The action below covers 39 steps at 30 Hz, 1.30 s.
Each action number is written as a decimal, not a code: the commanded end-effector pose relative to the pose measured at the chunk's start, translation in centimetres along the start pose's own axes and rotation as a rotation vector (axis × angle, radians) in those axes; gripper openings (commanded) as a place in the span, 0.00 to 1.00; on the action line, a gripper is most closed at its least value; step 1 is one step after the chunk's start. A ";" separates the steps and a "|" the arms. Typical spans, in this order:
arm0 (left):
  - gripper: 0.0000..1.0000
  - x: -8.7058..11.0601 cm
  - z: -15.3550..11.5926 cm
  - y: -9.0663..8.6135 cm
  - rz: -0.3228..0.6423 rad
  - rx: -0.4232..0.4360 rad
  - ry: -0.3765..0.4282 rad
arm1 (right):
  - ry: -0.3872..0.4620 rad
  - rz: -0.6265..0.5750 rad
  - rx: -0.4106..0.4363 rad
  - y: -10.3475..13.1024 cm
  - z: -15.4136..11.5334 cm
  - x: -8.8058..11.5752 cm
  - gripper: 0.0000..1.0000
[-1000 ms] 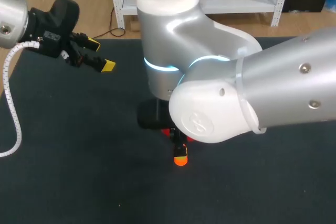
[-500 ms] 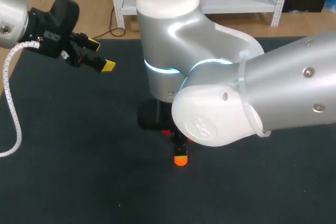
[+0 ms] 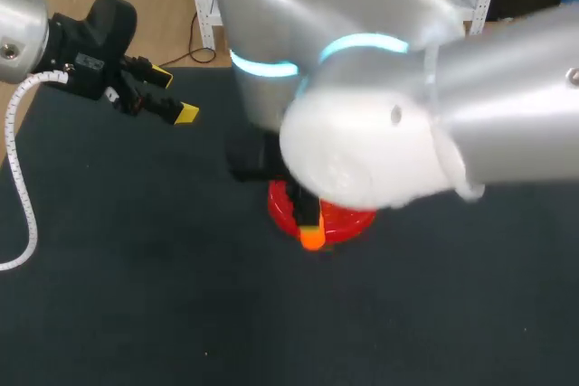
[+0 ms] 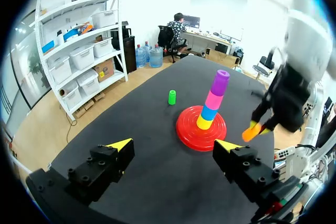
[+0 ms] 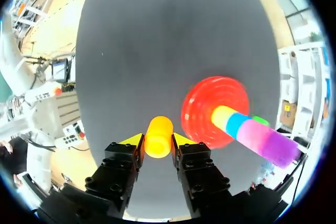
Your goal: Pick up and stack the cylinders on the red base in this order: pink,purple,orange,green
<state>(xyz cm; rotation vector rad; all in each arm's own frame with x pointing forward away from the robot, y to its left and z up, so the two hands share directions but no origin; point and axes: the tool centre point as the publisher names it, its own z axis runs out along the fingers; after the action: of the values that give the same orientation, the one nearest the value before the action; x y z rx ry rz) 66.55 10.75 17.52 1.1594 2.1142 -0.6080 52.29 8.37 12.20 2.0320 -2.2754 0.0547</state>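
Table's [image 3: 136, 296] red base [image 3: 348, 221] part-hidden; right end effector [image 5: 156, 140] tight on orange cylinder [image 5: 158, 129], left end effector [image 4: 173, 145] open.

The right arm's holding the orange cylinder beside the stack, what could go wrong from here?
The purple cylinder tops a tall, narrow stack on the red base; coming in too low could topple it. The orange cylinder sticks out past the right gripper's fingers, so it may tilt when seated.

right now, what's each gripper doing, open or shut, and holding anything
Left gripper: open, holding nothing.
Right gripper: shut on the orange cylinder.
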 end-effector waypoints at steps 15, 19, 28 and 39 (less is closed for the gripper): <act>1.00 0.1 0.0 0.1 0.001 0.001 -0.003 | -0.067 0.236 0.014 -10.9 -12.4 1.8 0.00; 1.00 0.1 0.0 0.1 0.001 0.001 -0.003 | -0.053 0.273 -0.008 -12.9 -12.1 1.6 0.00; 1.00 0.1 0.0 0.1 0.001 0.001 -0.003 | -0.067 0.273 -0.039 -13.9 -12.2 1.2 0.00; 1.00 0.1 0.0 0.1 0.001 0.001 -0.003 | -0.035 0.278 -0.094 -14.1 -11.1 1.0 0.00</act>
<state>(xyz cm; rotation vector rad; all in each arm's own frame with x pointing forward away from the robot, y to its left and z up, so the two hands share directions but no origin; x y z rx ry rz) 66.55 10.75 17.52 1.1594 2.1142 -0.6080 66.11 6.52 23.17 1.6824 -2.5259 -0.0573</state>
